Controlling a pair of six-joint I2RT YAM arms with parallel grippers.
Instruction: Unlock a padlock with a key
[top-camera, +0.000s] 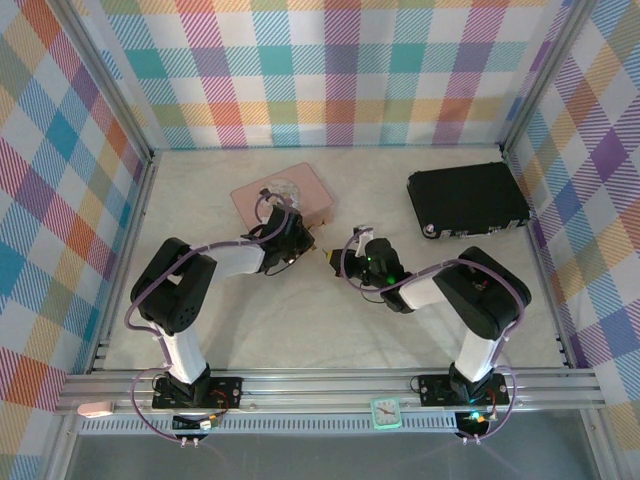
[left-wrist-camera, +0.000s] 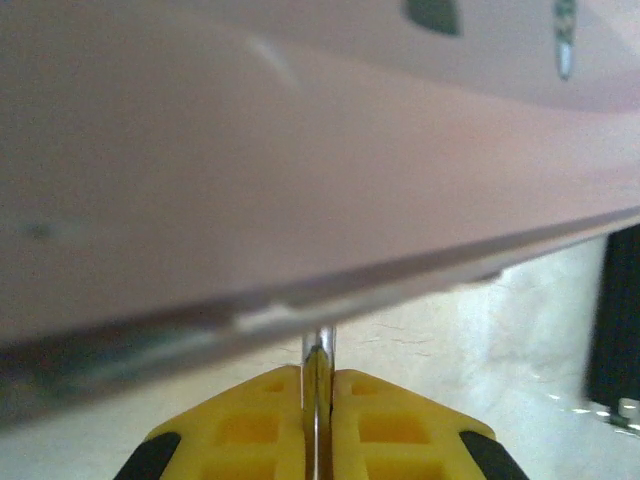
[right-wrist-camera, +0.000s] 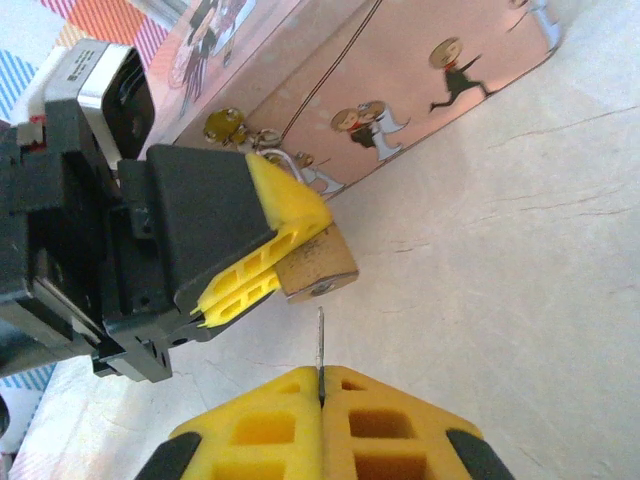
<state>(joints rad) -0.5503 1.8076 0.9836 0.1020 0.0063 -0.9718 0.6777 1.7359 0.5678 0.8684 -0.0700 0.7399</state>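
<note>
Padlock (right-wrist-camera: 322, 266) hangs on pink tin's (right-wrist-camera: 400, 80) hasp, twd bench (right-wrist-camera: 520, 300) back edge, left claw (right-wrist-camera: 298, 256) clamped on its shackle. Right claw (right-wrist-camera: 321, 382) pinched tight on key (right-wrist-camera: 320, 340), tip just short of keyhole. Line blade w/ slot, push straight & slow; left must resist twist.

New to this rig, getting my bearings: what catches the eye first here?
Two yellow-fingered grippers meet mid-table: the left gripper clamps the brass padlock at the pink tin, and the right gripper pinches a thin key aimed at it. A black case lies at the far right.
</note>
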